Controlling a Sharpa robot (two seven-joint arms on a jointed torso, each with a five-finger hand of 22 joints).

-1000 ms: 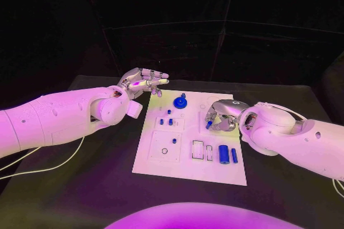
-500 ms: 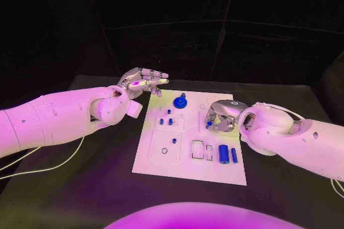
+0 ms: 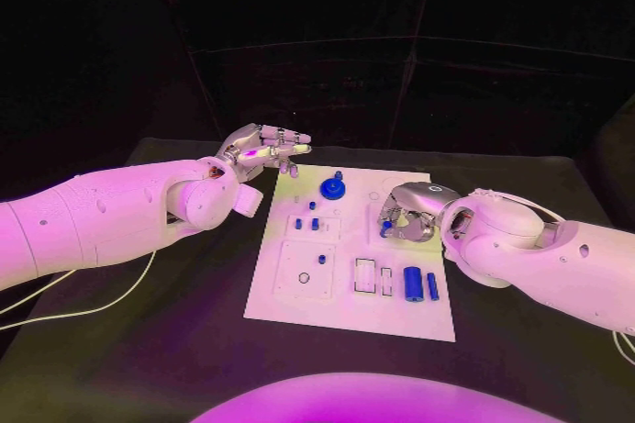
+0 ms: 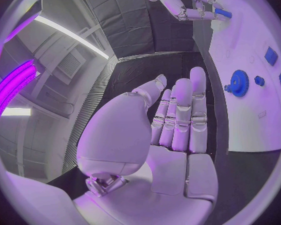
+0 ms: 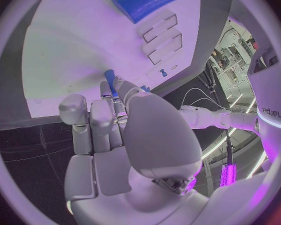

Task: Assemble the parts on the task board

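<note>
The right hand (image 3: 407, 214) pinches a small blue peg (image 3: 385, 228) over the right side of the white task board (image 3: 347, 308). The left hand (image 3: 261, 151) hovers empty, fingers close together, off the board's far left corner, near the blue gear (image 3: 332, 190).

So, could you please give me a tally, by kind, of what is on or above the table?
Task board: 1
Blue gear: 1
Small blue pegs standing in the board: 5
Blue cylinders lying on the board: 2
Blue peg pinched by the right robot hand: 1
Robot hands, counting the left robot hand: 2
Total: 12
</note>
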